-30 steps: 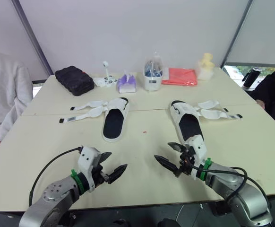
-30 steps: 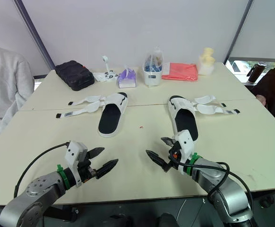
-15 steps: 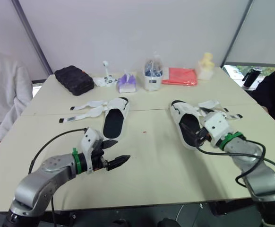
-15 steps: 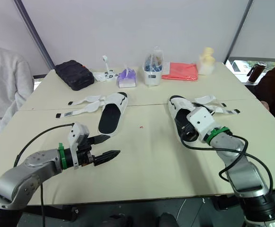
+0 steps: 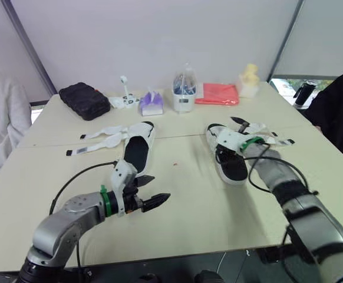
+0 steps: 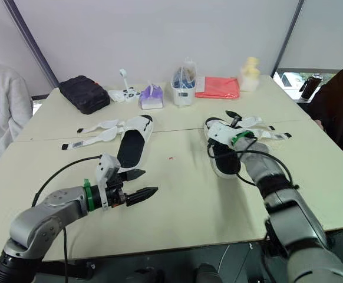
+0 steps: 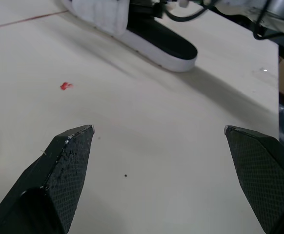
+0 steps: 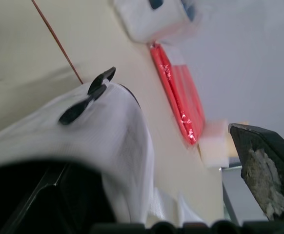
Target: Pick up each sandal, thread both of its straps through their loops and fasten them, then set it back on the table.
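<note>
Left gripper [image 5: 158,187]: hovering low over the table [image 5: 207,219]; fingers spreading wide, gripping nothing
Right gripper [image 5: 227,137]: moving quickly into place at the right sandal [image 5: 234,169]; fingers standing apart across its white upper, not clamping
Right sandal: lying on the table; straps [image 5: 267,132] trailing loose at its outer side
Left sandal [image 5: 137,152]: lying flat beyond the left gripper; straps [image 5: 104,133] lying unfastened
</note>
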